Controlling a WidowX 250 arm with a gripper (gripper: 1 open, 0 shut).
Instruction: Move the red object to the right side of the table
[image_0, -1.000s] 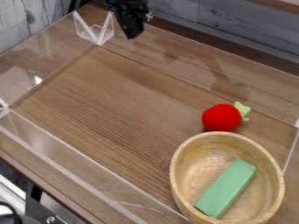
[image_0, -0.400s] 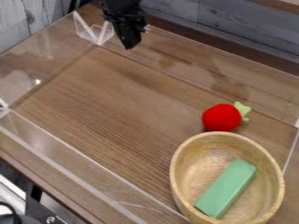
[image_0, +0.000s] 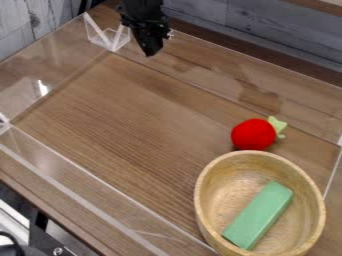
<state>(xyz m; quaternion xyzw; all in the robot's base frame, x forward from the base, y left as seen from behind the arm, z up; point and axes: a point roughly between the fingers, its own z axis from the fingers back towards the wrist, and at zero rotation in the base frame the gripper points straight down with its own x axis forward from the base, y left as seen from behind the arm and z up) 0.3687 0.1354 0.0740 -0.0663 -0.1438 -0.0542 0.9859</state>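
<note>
The red object (image_0: 254, 133), a small round toy fruit with a green leafy tip, lies on the table (image_0: 147, 110) near its right edge, just above the wooden bowl. My gripper (image_0: 154, 46) hangs at the top of the view, near the far wall, pointing down with its black fingers together and nothing between them. It is far from the red object, up and to the left of it.
A round light-wood bowl (image_0: 217, 190) sits at the lower right with a green rectangular block (image_0: 259, 215) inside. Low clear acrylic walls (image_0: 80, 190) border the tabletop, with a clear bracket (image_0: 107, 36) at the far corner beside the gripper.
The gripper has shifted slightly left and lower along the far wall. The red object, bowl and block have not moved.
</note>
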